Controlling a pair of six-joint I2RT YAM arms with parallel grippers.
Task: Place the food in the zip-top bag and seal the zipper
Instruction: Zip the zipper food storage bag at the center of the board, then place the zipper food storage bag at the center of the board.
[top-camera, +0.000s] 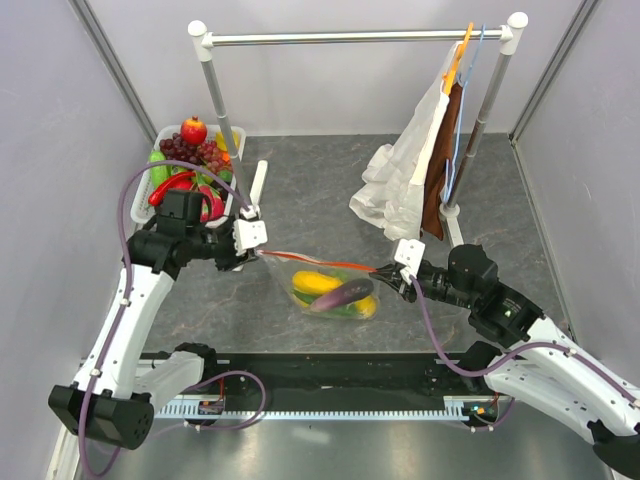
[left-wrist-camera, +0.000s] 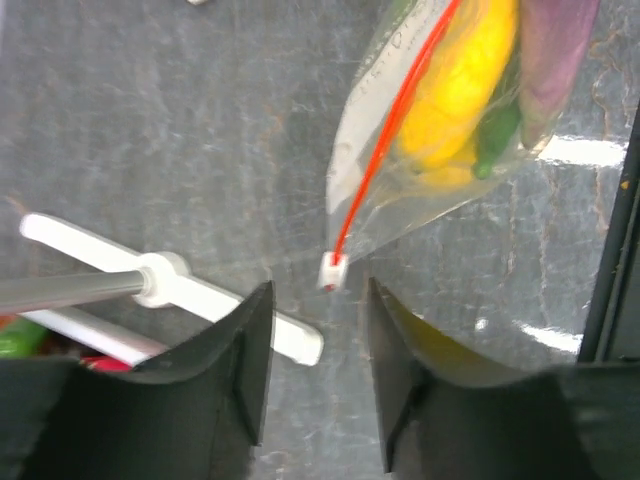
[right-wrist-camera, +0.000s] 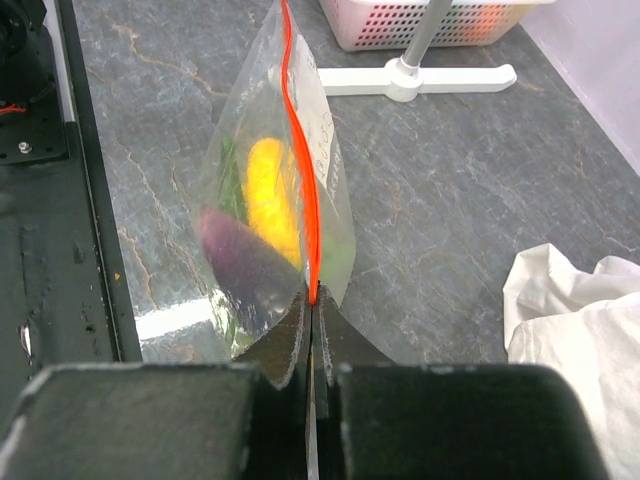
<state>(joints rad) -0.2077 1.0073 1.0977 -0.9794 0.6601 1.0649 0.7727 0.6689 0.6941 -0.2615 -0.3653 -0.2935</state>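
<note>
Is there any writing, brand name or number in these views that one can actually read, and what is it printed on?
Nothing here is readable.
The white label on the zip-top bag: dark printed marks, too blurred to read.
Faint grey print beside the zipper, seen in the left wrist view: too small and smeared to read.

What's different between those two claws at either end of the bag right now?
The left gripper has its jaws apart; the right gripper has them pressed shut. The left gripper holds nothing, the white slider lying free just beyond it; the right gripper pinches the other end of the zipper. Both are black and face the zip-top bag.
</note>
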